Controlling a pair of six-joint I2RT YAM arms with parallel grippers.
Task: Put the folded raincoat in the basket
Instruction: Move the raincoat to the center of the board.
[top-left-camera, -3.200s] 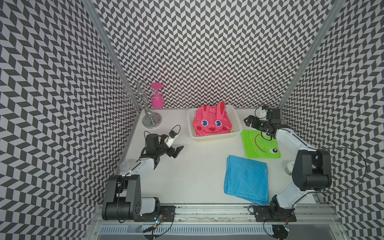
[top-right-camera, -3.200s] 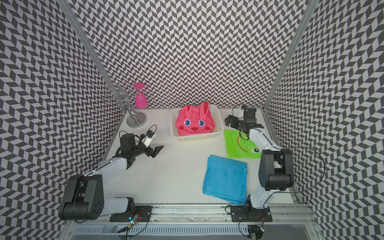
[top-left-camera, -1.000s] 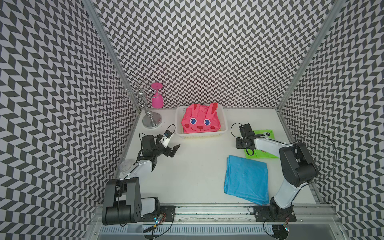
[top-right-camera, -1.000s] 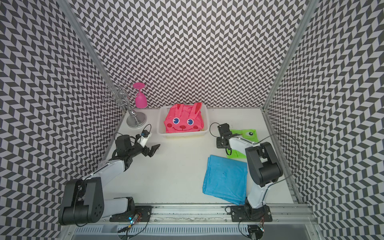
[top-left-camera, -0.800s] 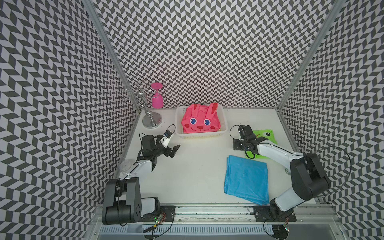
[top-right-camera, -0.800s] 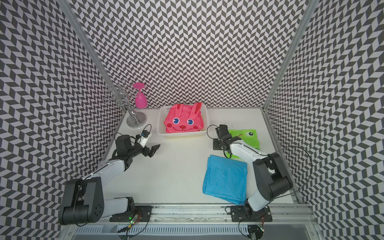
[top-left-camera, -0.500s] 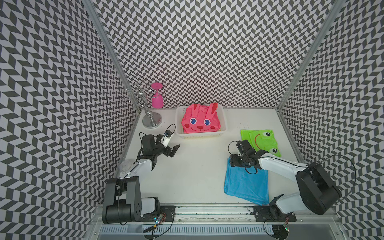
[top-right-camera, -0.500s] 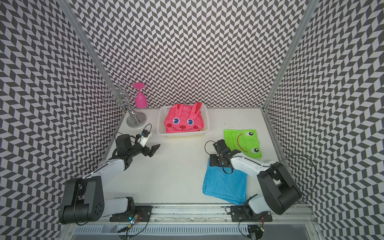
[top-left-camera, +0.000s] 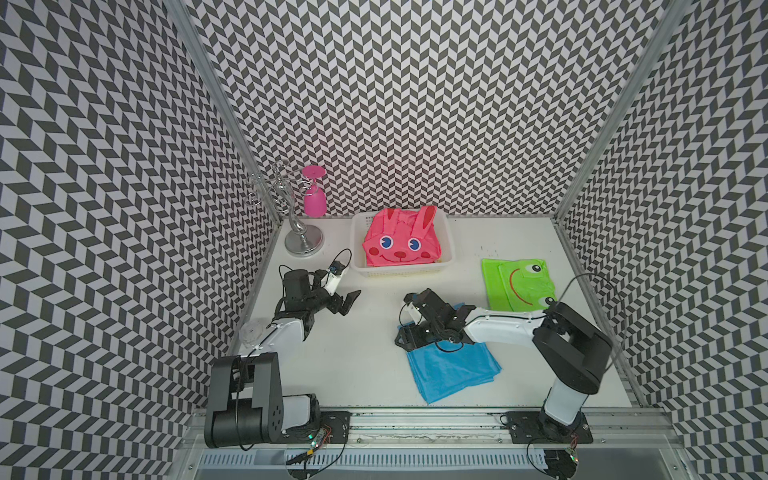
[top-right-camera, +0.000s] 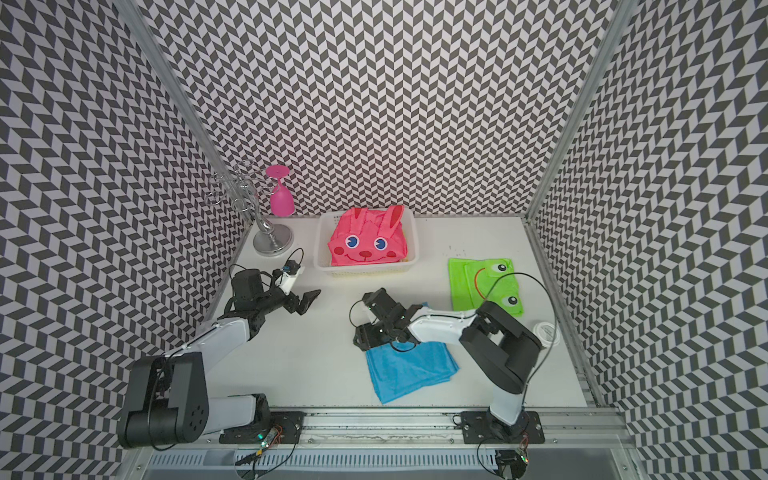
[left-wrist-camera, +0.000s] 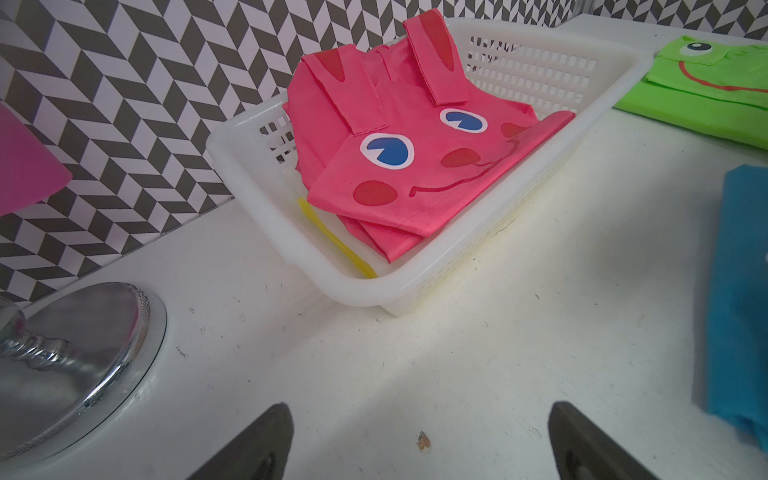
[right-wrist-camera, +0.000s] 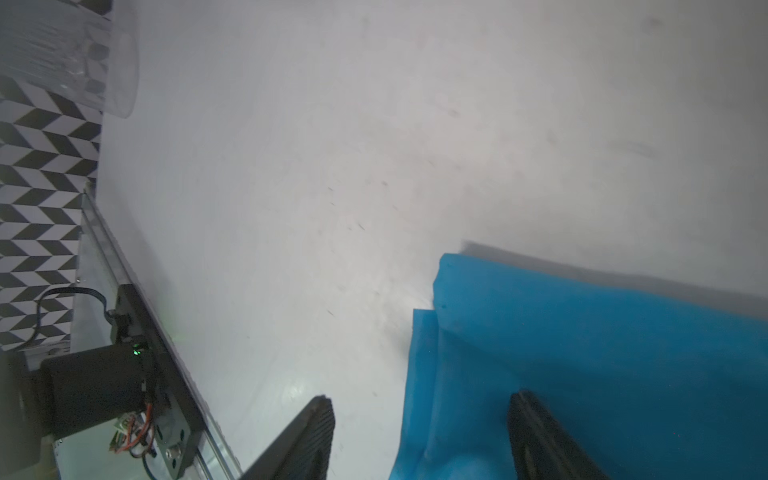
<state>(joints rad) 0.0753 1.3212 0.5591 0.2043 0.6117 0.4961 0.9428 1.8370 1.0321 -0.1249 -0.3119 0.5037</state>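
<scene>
Raincoat, blue plastic and folded flat (top-left-camera: 453, 370), lies nearest the front edge of the white worktop (top-left-camera: 353, 357), right of the middle. The right arm reaches low from its base at the front right corner, and the right hand (top-left-camera: 405, 336) sits at the blue raincoat's far left corner. Its jaws are spread: in the wrist view one finger is over the blue cloth and the other over bare worktop, with nothing pinched.

The left arm stretches low along the left edge. The left hand (left-wrist-camera: 419, 409) is spread wide over bare worktop, pointing at the basket and holding nothing.

A folded green raincoat with a frog face (top-left-camera: 517, 282) lies flat near the right edge.

At the back edge stands the white perforated plastic basket (top-left-camera: 401, 269). A folded pink raincoat with a rabbit face (top-left-camera: 399, 245) fills it, ears toward the back wall. A yellow strip (left-wrist-camera: 336, 241) shows beneath it. Small print at the basket's far rim is too small to read.

In the back left corner a chrome stand (top-left-camera: 304, 241) carries an upturned pink glass (top-left-camera: 313, 203).
</scene>
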